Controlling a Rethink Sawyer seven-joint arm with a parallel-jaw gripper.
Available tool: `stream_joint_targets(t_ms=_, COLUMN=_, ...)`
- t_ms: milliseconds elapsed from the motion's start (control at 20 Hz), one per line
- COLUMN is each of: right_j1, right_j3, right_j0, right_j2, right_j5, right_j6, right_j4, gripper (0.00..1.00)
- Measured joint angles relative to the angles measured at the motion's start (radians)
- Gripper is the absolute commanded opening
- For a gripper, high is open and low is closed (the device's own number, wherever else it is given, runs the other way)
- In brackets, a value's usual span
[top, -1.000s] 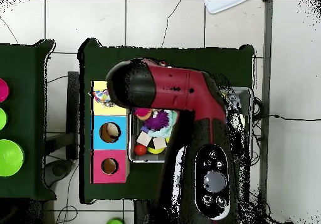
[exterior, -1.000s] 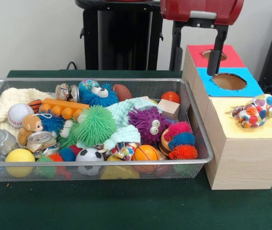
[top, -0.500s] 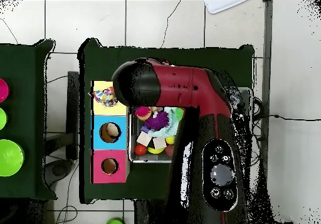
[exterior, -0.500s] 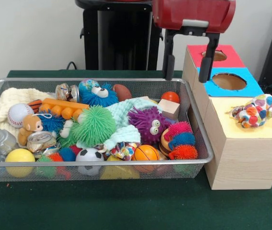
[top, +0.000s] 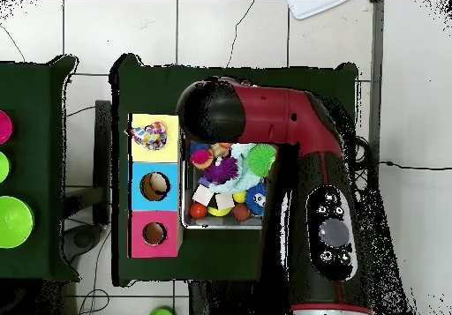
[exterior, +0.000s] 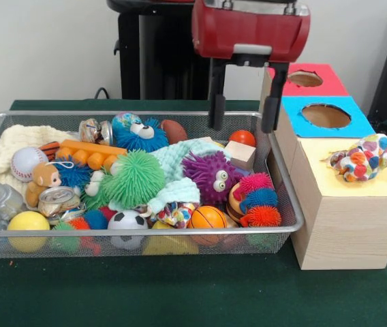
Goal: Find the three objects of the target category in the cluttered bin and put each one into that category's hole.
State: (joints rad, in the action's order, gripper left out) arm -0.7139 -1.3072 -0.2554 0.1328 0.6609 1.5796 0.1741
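Note:
My gripper [exterior: 242, 116] is open and empty. It hangs above the near right end of the wire mesh bin [exterior: 146, 114], by the small spiky balls. One spotted cloth piece [exterior: 365, 158] lies on the yellow top of the largest wooden box [exterior: 343, 204] and hides the hole; it also shows in the overhead view [top: 151, 135]. Another spotted cloth piece [exterior: 175, 214] lies in the bin near the front, between a soccer ball and a basketball. In the overhead view the arm [top: 265, 126] hides the gripper.
The blue-topped hole [exterior: 326, 115] and the red-topped hole [exterior: 305, 79] lie behind the yellow top. The bin holds a cream cloth [exterior: 9, 146], a mint cloth [exterior: 180, 160], a purple furry toy [exterior: 212, 177], a green spiky ball [exterior: 133, 178] and a wooden block [exterior: 240, 154].
The gripper has moved a little leftward in the front view and is above the bin's right end. It stays open. The spotted cloth on the yellow top has not moved.

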Motion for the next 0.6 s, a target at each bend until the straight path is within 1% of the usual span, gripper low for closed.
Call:
stream_joint_targets(t_ms=300, right_j1=0.024, right_j3=0.016, right_j0=-0.05, right_j2=0.048, right_j5=0.0, right_j6=0.0, right_j4=0.031, gripper=1.0)
stream_joint_targets(t_ms=600, right_j1=0.052, right_j3=0.024, right_j0=-0.084, right_j2=0.075, right_j5=-0.001, right_j6=0.0, right_j4=0.065, gripper=1.0)
